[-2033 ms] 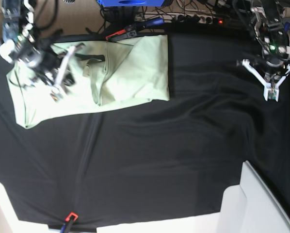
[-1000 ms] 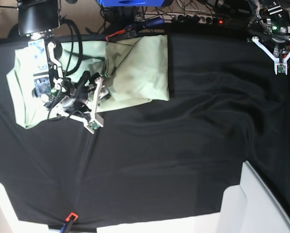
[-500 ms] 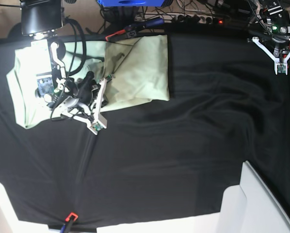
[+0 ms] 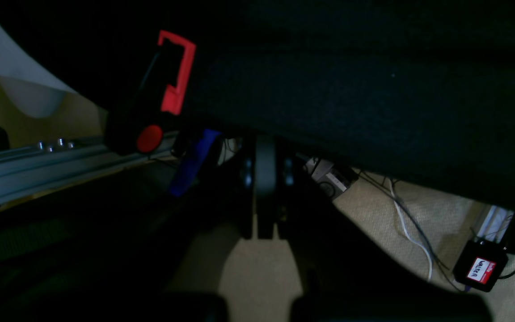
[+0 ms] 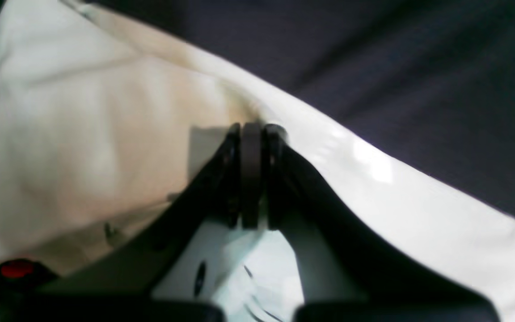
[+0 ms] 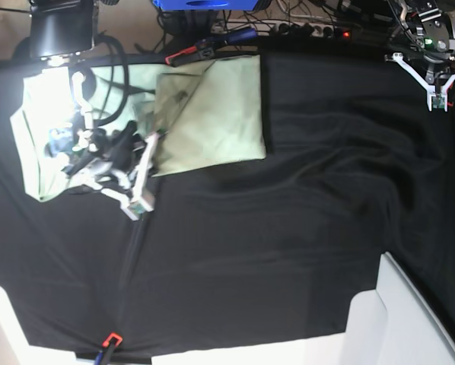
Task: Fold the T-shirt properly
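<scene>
The pale green T-shirt (image 6: pixel 212 114) lies partly folded at the back left of the black table cloth (image 6: pixel 288 228). My right gripper (image 6: pixel 140 148) is low over the shirt's near edge, left of its middle. In the right wrist view the right gripper (image 5: pixel 251 132) is shut, its tips pinching a crease of the T-shirt (image 5: pixel 83 156) close to the hem. My left gripper (image 6: pixel 433 76) hovers at the back right corner, far from the shirt. The left wrist view shows this left gripper (image 4: pixel 264 150) shut on nothing, over the table's edge.
A red-and-black clamp (image 6: pixel 193 52) grips the table's back edge by the shirt, and another clamp (image 4: pixel 168 98) shows in the left wrist view. Cables and a power strip (image 6: pixel 319 30) lie behind the table. White panels (image 6: pixel 402 319) stand at the front right.
My right gripper has shut on the shirt's edge and shifted slightly left. The shirt's middle flap has shifted into a slanted fold. The left arm holds still at the back right.
</scene>
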